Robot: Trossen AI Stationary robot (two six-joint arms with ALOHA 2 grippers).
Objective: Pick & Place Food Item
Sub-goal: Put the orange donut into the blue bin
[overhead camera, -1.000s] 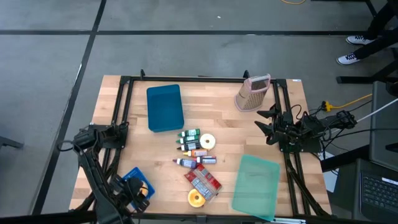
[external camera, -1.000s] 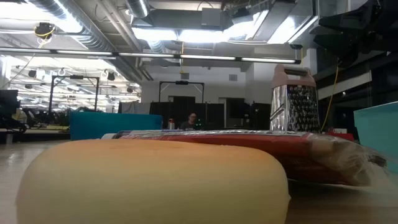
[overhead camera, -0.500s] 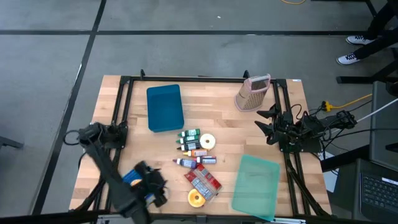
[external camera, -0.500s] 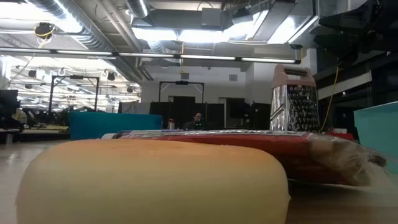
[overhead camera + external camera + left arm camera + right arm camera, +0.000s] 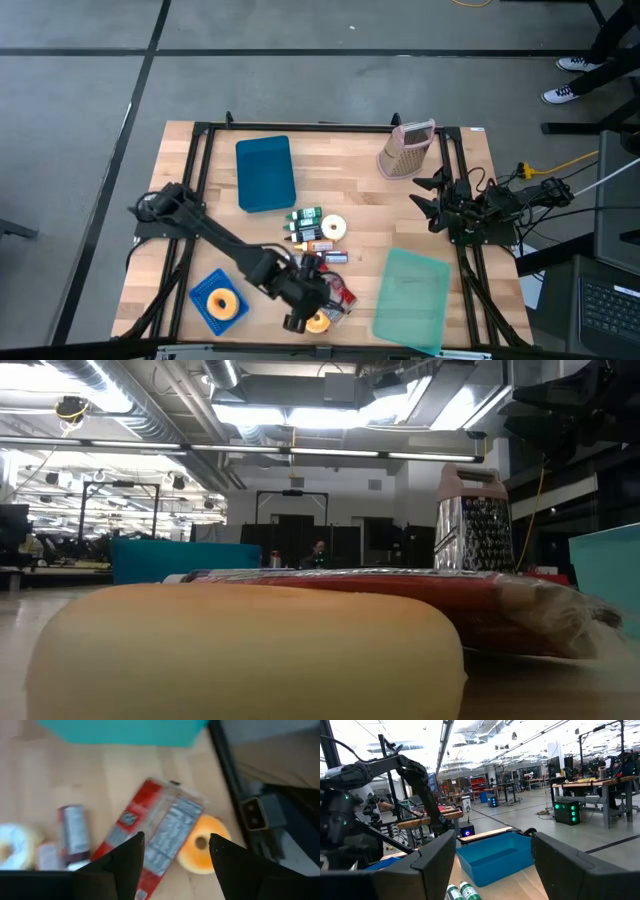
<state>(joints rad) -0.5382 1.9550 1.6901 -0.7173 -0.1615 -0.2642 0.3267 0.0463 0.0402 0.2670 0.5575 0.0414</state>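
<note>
We see the left pincer (image 5: pixel 303 318), fingers partly open and empty, over the red plastic-wrapped snack packet (image 5: pixel 150 838) and beside the orange glazed doughnut (image 5: pixel 202 845). The packet lies diagonally near the counter's (image 5: pixel 360 200) front edge. Only the high view shows another doughnut on the small blue plate (image 5: pixel 219 303). The right pincer (image 5: pixel 424 198) waits, open, at the right edge.

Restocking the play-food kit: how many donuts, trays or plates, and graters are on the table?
Donuts: 3 (white donut, orange donut, yellow donut)
Trays or plates: 3 (blue tray, green tray, blue plate)
Grater: 1
Total: 7
</note>
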